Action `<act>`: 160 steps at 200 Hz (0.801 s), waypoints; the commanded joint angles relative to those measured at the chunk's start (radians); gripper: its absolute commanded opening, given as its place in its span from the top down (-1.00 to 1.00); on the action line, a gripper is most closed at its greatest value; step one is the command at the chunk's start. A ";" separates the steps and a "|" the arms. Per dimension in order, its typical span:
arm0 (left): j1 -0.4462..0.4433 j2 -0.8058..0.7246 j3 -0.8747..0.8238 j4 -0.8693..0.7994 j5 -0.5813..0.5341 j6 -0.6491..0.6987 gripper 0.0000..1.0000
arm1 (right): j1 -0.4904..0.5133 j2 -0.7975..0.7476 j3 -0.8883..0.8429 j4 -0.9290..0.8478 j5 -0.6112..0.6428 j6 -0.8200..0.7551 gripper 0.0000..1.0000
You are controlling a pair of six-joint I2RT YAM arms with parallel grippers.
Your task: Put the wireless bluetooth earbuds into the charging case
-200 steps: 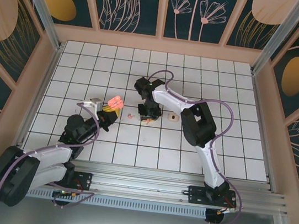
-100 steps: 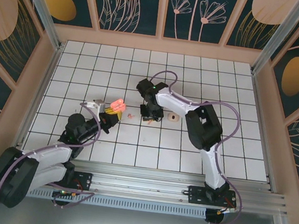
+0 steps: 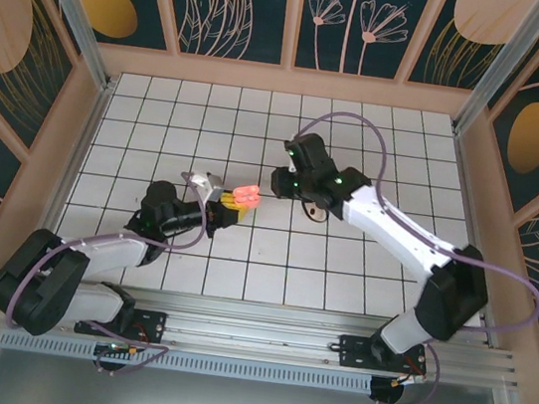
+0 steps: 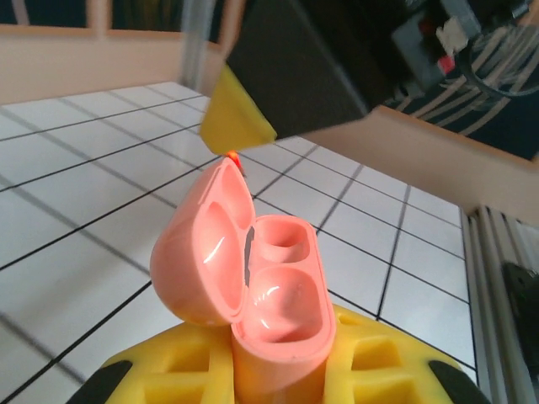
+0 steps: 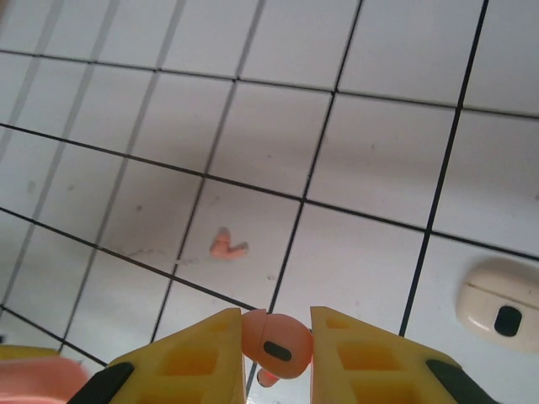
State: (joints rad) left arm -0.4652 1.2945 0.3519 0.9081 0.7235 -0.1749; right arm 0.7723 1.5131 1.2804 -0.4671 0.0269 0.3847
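Observation:
The pink charging case (image 4: 282, 313) stands upright between my left gripper's (image 4: 278, 374) yellow fingers, lid swung open to the left and both wells empty. From above, the case (image 3: 246, 196) is held over the tiles just left of my right gripper (image 3: 279, 183). My right gripper (image 5: 276, 324) is shut on a pink earbud (image 5: 278, 343), pinched between its yellow fingers (image 5: 202, 358) above the floor. That gripper's yellow fingertip (image 4: 233, 118) hangs just beyond the open lid. A second pink earbud (image 5: 227, 247) lies on a tile below.
A closed beige case (image 5: 498, 313) lies on the tiles to the right of the held earbud. Tiled floor stretches all round, with pale wooden walls (image 3: 287, 79) at its edges. My right arm (image 3: 395, 235) reaches diagonally across the middle.
My right gripper has risen off the tiles with the pink earbud. My left arm has carried the open case rightward until it sits just left of the right gripper.

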 commanded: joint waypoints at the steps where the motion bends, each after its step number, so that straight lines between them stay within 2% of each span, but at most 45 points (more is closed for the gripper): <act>1: -0.033 0.035 0.058 -0.030 0.089 0.115 0.74 | 0.009 -0.130 -0.090 0.148 0.007 -0.062 0.57; 35: -0.051 0.065 0.095 -0.011 0.111 0.143 0.75 | 0.040 -0.309 -0.215 0.235 0.008 -0.111 0.58; 63: -0.059 0.055 0.113 -0.035 0.111 0.185 0.75 | 0.075 -0.385 -0.270 0.266 -0.005 -0.142 0.58; 106: -0.061 0.048 0.117 -0.012 0.112 0.185 0.74 | 0.153 -0.360 -0.279 0.273 0.001 -0.189 0.58; 160: -0.060 0.051 0.107 0.097 0.113 0.102 0.74 | 0.173 -0.319 -0.277 0.272 0.041 -0.207 0.58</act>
State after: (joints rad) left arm -0.5201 1.3529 0.4454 0.9100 0.8085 -0.0322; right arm 0.9360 1.1851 1.0134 -0.2272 0.0284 0.2066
